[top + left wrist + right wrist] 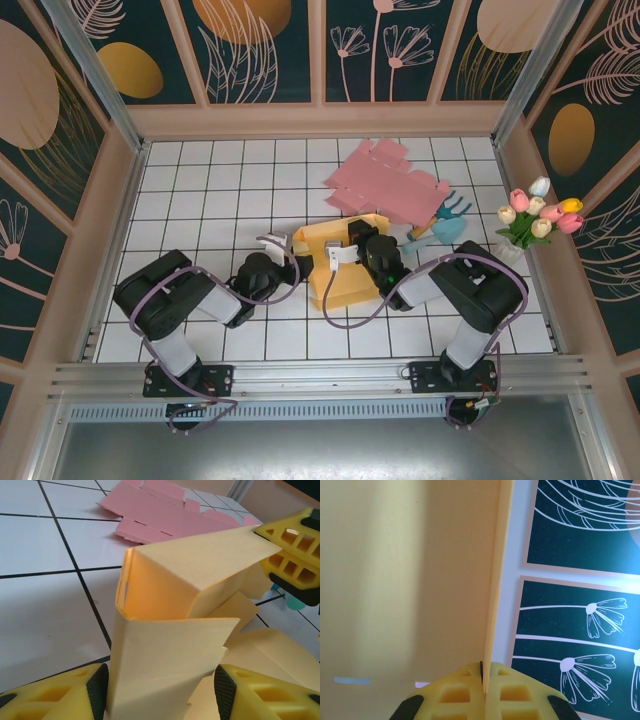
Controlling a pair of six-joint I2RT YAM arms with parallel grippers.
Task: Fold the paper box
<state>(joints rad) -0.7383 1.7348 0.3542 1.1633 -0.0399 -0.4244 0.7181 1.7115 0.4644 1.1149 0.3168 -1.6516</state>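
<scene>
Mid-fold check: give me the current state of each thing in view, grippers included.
yellow paper box: partly folded, walls raised, flaps loose.
left gripper: jaws apart, straddling a box wall.
right gripper: shut on a yellow box flap, pinched edge-on.
pink paper box: flat, unfolded, on the table behind.
tulips: upright at the right edge.

Yellow paper box [345,262] half-folded; walls raised, flaps loose; mid-table on white grid, between arms.

Pale yellow paper box [345,262], pink flat cardboard sheet [385,180] behind, white table [220,190] with black gridlines, brighter yellow fingers [55,695] with black pads.
</scene>
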